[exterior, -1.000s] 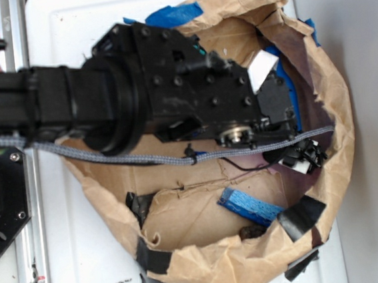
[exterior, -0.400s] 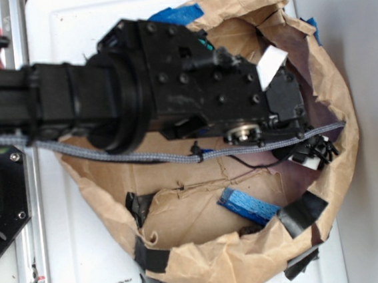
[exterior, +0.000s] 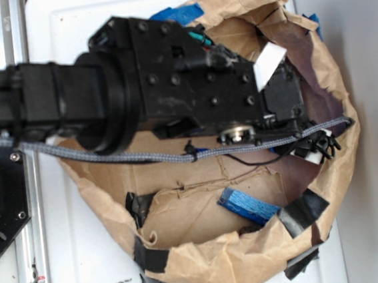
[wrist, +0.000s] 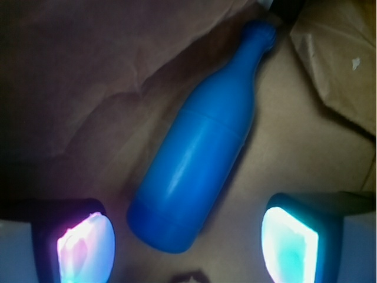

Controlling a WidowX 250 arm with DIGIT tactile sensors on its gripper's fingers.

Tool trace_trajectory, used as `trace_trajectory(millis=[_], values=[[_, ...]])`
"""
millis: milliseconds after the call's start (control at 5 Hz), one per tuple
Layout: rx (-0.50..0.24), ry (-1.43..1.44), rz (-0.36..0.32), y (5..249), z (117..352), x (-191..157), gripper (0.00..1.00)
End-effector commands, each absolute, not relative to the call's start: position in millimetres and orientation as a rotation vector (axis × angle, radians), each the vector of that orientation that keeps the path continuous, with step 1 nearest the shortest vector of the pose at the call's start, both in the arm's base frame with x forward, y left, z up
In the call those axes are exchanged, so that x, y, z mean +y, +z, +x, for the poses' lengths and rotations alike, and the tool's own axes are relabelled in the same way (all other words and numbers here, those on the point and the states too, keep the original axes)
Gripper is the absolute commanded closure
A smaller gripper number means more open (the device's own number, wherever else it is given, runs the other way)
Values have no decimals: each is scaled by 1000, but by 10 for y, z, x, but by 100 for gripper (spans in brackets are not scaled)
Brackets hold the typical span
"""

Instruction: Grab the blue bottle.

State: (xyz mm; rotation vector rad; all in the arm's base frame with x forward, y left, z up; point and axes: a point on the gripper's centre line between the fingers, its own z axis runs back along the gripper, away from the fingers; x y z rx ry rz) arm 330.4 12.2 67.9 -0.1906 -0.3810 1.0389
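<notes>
The blue bottle [wrist: 200, 147] lies on its side on brown paper in the wrist view, neck pointing up and to the right. Its base end sits between my two fingers, closer to the left one, touching neither. My gripper [wrist: 187, 247] is open, with a wide gap between its glowing pads [wrist: 85, 247]. In the exterior view the black arm and wrist [exterior: 190, 81] hang over the upper half of the paper-lined bowl [exterior: 208, 267] and hide the bottle. The gripper's fingers are partly hidden there too.
A flat blue sponge-like piece [exterior: 249, 206] lies in the bowl's lower part. Black tape patches [exterior: 302, 212] and blue tape [exterior: 175, 13] hold the crumpled paper rim. A grey braided cable [exterior: 143, 156] crosses the bowl. A metal rail [exterior: 27, 217] runs along the left.
The arm has shifted a little right and up over the bowl, and the small black-and-white part below the wrist moved right with it.
</notes>
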Motion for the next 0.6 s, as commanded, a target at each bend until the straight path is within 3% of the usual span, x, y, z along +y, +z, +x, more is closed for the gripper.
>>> trace_trajectory(millis=[0, 200, 400], values=[[-435, 1097, -205, 754, 3493, 276, 0], [-423, 1092, -199, 693, 3549, 227, 0], [-431, 1069, -144, 569, 3548, 159, 0]])
